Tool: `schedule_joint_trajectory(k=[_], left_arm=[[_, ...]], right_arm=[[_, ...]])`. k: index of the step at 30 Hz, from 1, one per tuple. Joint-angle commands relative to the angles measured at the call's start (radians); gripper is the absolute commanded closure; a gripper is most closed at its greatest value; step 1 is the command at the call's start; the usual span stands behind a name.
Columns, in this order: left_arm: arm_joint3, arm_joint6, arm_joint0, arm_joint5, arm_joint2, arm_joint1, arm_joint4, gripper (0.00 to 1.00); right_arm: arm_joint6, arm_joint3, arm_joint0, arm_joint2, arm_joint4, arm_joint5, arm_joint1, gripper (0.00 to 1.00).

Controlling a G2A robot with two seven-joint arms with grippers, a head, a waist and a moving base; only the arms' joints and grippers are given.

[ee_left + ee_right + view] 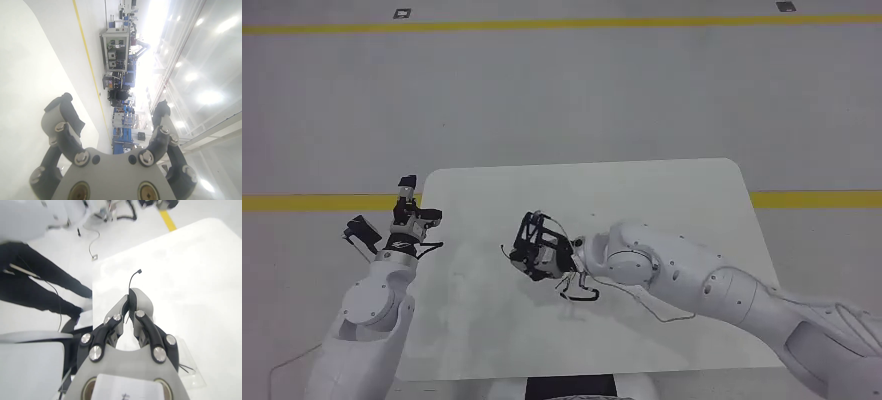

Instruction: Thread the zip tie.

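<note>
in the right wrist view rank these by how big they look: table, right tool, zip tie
1. table, largest
2. right tool, though nearness to the camera inflates it
3. zip tie, smallest, a thin strand pinched in the tool

The right gripper [525, 250] is positioned above the table [662, 200], just off centre toward 9 o'clock. The zip tie [132, 279] is clamped between its fingers. The left gripper [414, 205] is positioned at the table's 9 o'clock edge, well apart.

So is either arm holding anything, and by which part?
The right gripper pinches the zip tie by its strap, head end beyond the jaws. The left gripper holds nothing.
</note>
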Motion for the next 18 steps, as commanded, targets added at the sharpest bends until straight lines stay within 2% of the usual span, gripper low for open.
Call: schedule_joint_trajectory(k=[1,5,9,18], left_arm=[[0.0,0.0,0.0,0.0,0.0,0.0,0.0,0.0],[0.0,0.0,0.0,0.0,0.0,0.0,0.0,0.0],[0.0,0.0,0.0,0.0,0.0,0.0,0.0,0.0],[0.0,0.0,0.0,0.0,0.0,0.0,0.0,0.0]], right_arm=[[-0.035,0.017,-0.018,0.026,0.043,0.0,0.007,1.0],[-0.087,0.045,-0.049,0.068,0.144,0.0,0.012,1.0],[-0.155,0.073,-0.076,0.102,0.264,0.0,0.004,1.0],[-0.155,0.073,-0.076,0.102,0.264,0.0,0.004,1.0]])
